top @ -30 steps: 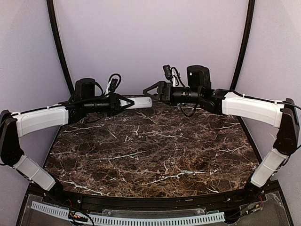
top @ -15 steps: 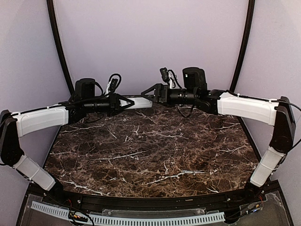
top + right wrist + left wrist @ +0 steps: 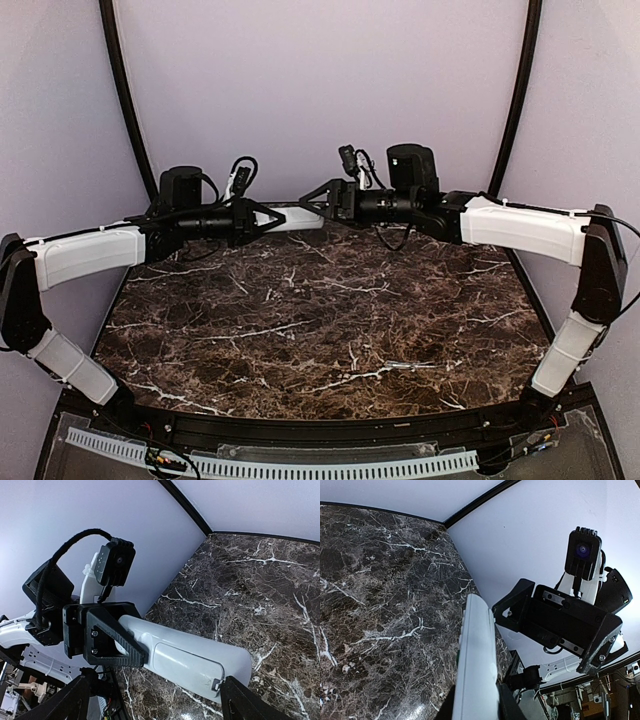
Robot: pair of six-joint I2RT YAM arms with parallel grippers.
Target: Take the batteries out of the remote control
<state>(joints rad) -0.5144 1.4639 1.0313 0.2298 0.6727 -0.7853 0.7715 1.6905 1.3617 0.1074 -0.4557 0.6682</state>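
My left gripper (image 3: 280, 218) is shut on the white remote control (image 3: 298, 217) and holds it level above the table's far edge. In the left wrist view the remote (image 3: 477, 660) runs up from between the fingers. My right gripper (image 3: 312, 196) is open at the remote's free end. In the right wrist view its fingers (image 3: 247, 702) stand wide apart on either side of the remote (image 3: 195, 660); one tip is near the latch of the closed battery cover (image 3: 187, 666). The batteries are hidden.
The dark marble table (image 3: 320, 320) lies below both arms. Lilac walls and black curved frame bars (image 3: 125, 90) close the back and sides. The left gripper's ribbed finger (image 3: 117, 642) crosses the remote's other end.
My right gripper has moved down slightly at the remote's free end. My left gripper and the remote have stayed still.
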